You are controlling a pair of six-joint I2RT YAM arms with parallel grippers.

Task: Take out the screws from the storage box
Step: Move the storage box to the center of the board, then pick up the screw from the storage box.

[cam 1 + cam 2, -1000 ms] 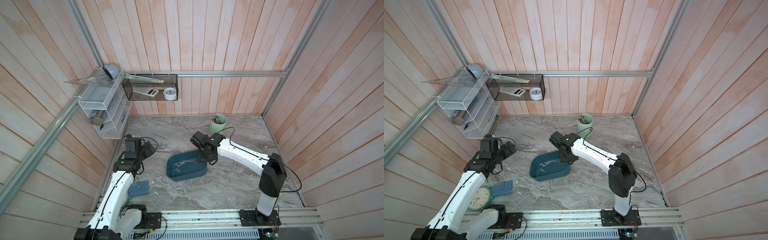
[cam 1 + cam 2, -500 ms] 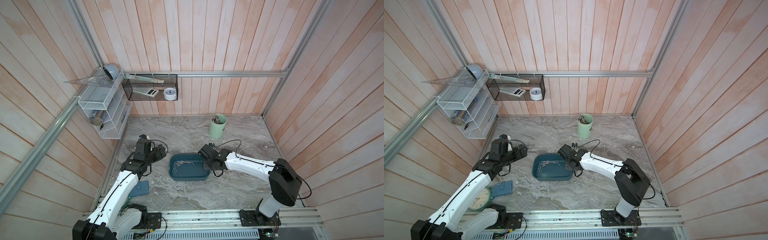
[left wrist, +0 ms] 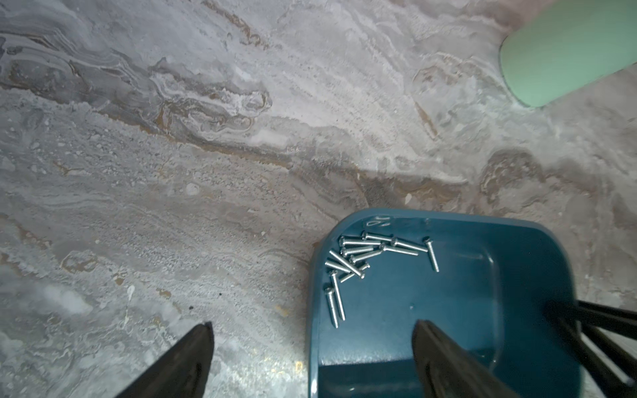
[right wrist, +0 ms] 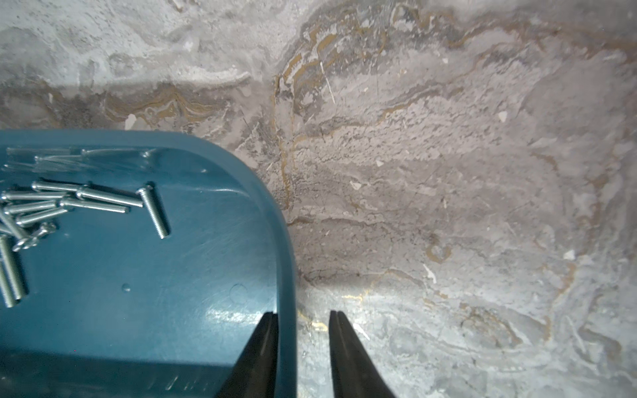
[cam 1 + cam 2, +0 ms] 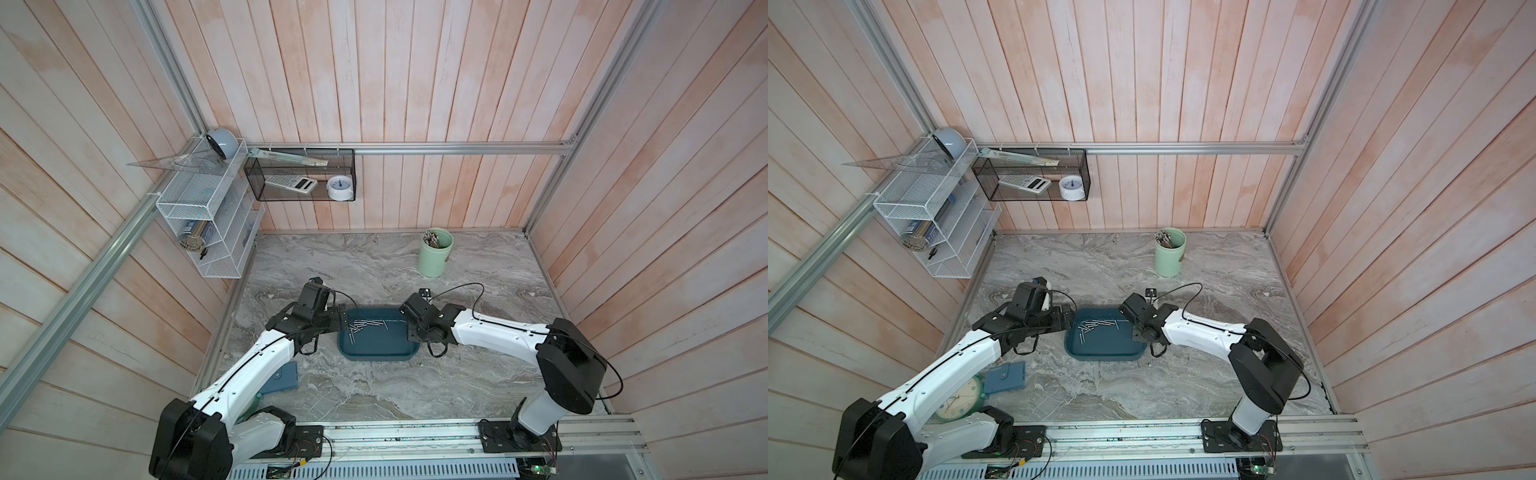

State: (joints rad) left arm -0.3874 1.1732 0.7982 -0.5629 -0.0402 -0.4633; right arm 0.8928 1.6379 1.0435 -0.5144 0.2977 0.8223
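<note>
The storage box [image 5: 376,356] [image 5: 1100,355], a shallow teal tray, lies flat on the marble table. Several silver screws [image 5: 365,326] [image 5: 1094,325] [image 3: 358,256] [image 4: 51,206] are heaped in its far left part. My left gripper [image 5: 343,320] [image 3: 312,325] is wide open and straddles the box's left wall [image 3: 465,293], touching nothing. My right gripper [image 5: 409,328] [image 4: 303,313] straddles the right wall [image 4: 155,293]. Its jaws are parted: the inner finger lies against the wall, and the outer finger stands clear of it over the table.
A pale green cup [image 5: 435,253] [image 5: 1170,253] [image 3: 568,51] holding sticks stands at the back right. A blue pouch [image 5: 1005,376] and a green clock [image 5: 957,401] lie front left under my left arm. A white wire rack [image 5: 208,220] and a black mesh basket [image 5: 303,176] hang on the walls.
The right gripper, which held the box tilted, set it down flat and has parted its jaws off the wall. The left arm has swung in to the box's left edge.
</note>
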